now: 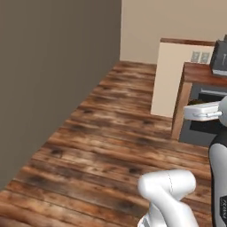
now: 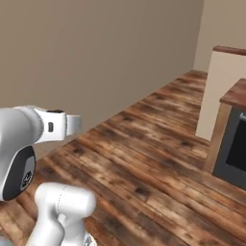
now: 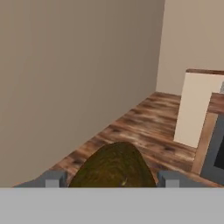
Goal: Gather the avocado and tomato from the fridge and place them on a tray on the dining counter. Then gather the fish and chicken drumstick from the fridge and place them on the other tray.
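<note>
From the left base view, the white arm [image 1: 170, 195] rises at the lower right over a bare wood-plank floor [image 1: 111, 133], with a plain grey-brown wall [image 1: 53, 80] on the left and, at the far right, a wood-topped bench [image 1: 201, 73] carrying a dark appliance above an oven front; no fridge, trays or dining counter are in sight here. In the right base view the arm's upper link [image 2: 29, 139] reaches across the left side, above the same floor, and the oven front sits at the right edge. In the hand view the gripper [image 3: 113, 178] shows its two grey fingertips [image 3: 52, 179] on either side of a rounded dark green-brown thing, most likely the avocado [image 3: 114, 168], which sits between them; the gripper appears clenched on it. Judged from this, the robot is carrying the first item across the room: the avocado is not yet set on a tray, and the tomato, fish and chicken drumstick remain to be fetched.
</note>
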{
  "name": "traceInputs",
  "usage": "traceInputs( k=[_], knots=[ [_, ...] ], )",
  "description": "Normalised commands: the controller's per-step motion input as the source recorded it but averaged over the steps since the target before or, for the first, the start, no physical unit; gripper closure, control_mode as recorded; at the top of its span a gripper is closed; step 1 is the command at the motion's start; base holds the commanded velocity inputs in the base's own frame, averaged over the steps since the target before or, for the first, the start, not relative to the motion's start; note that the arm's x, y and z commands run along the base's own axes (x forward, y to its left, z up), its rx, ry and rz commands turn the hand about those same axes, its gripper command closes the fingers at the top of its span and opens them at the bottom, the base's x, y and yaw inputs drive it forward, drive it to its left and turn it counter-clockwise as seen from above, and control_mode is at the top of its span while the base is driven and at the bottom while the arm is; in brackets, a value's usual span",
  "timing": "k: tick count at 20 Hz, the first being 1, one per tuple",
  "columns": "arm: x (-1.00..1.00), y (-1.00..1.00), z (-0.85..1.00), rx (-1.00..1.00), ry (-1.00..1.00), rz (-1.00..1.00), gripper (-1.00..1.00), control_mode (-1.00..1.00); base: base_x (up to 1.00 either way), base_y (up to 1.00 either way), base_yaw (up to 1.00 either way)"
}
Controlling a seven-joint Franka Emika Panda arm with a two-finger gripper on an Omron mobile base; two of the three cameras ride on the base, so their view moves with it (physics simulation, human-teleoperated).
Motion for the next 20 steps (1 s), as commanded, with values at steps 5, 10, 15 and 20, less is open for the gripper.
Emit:
traceInputs(
  k=[5, 10, 15, 20],
  knots=[
    [0.0, 0.0, 0.0, 0.0, 0.0, 0.0, 1.0, 1.0, 1.0, 0.99, -0.28],
    [0.0, 0.0, 0.0, 0.0, 0.0, 0.0, 1.0, 1.0, 0.87, 0.2, -0.64],
    [0.0, 0.0, 0.0, 0.0, 0.0, 0.0, 1.0, 1.0, 0.82, 0.46, -0.75],
    [0.0, 0.0, 0.0, 0.0, 0.0, 0.0, 1.0, 1.0, 1.0, 1.0, -0.56]
  ],
)
